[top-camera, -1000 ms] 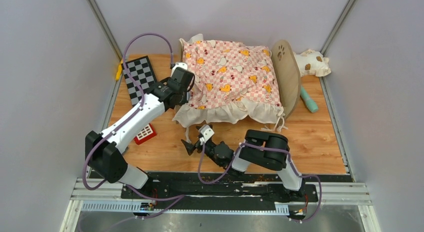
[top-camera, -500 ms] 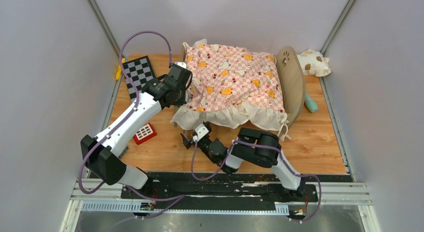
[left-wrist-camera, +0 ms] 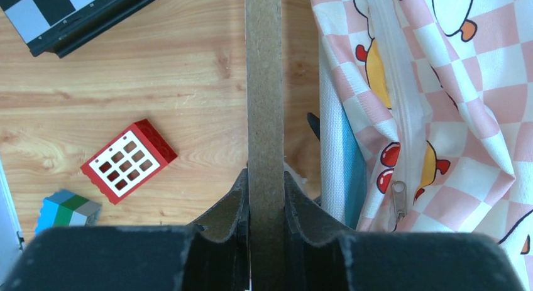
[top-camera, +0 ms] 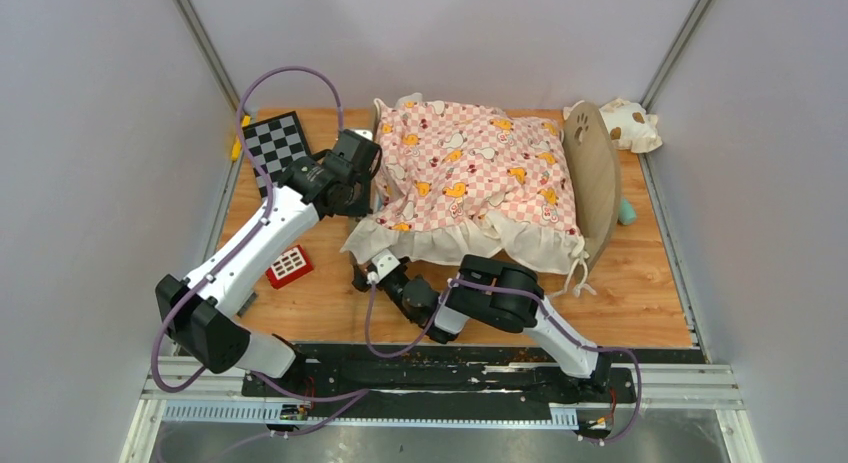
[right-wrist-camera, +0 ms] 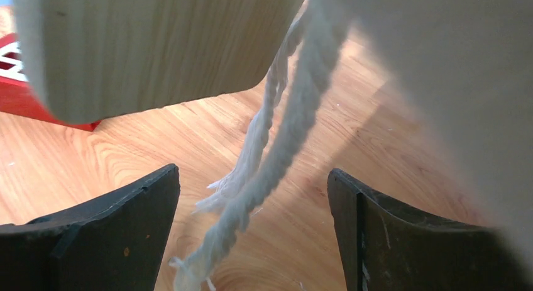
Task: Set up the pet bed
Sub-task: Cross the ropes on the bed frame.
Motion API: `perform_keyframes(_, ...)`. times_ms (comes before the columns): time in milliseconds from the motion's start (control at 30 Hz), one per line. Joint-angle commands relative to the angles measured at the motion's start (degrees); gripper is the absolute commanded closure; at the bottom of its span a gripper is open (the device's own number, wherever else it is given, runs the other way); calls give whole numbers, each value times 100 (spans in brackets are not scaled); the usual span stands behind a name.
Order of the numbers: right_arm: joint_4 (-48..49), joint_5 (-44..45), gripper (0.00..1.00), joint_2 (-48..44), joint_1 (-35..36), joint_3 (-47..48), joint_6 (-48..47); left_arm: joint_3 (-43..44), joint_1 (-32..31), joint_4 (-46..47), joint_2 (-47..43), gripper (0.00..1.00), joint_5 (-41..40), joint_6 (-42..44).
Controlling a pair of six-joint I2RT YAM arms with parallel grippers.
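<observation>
The pet bed (top-camera: 592, 173) stands at the middle back of the table, its rounded headboard with the paw cutout at the right. A pink checkered cushion (top-camera: 480, 168) covers it. My left gripper (top-camera: 371, 189) is at the bed's left end, shut on the brown edge of the end board (left-wrist-camera: 264, 83). In the left wrist view the gripper (left-wrist-camera: 264, 178) pinches that board, with the pink checkered cushion (left-wrist-camera: 342, 159) beside it. My right gripper (top-camera: 362, 273) is open, low at the bed's front-left corner. In its wrist view the gripper (right-wrist-camera: 251, 178) has white cords (right-wrist-camera: 276, 146) hanging loose between the fingers, under a wood panel (right-wrist-camera: 157, 46).
A checkerboard (top-camera: 275, 143) lies at the back left and a red block (top-camera: 290, 266) in front of it. A small blue, green and grey block (left-wrist-camera: 66, 209) is near the red one. The spotted cream pillow (top-camera: 630, 123) and a teal object (top-camera: 626, 213) lie behind the headboard.
The bed and cushion have shifted right and turned, held by my left gripper. My right arm has swung left along the bed's front to its front-left corner.
</observation>
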Motion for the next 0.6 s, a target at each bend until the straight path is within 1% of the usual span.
perform_keyframes(0,630,388,13,272,-12,411,-376,571,-136,704,-617,100,1025,-348)
perform_keyframes(167,634,509,15,399,-18,587,-229,558,-147,678,-703,100,1098,-398)
perform_keyframes(400,630,731,18,479,-24,855,-279,417,-158,689,-874,100,1236,-473)
perform_keyframes(467,635,758,22,501,-20,900,-268,381,-152,691,-905,100,1249,-474)
perform_keyframes(500,633,746,28,498,-26,910,-263,359,-154,696,-922,100,1241,-474)
perform_keyframes(533,635,744,36,500,-20,909,-259,345,-153,698,-939,100,1235,-485)
perform_keyframes(567,633,749,42,504,-15,912,-258,332,-151,700,-954,100,1231,-480)
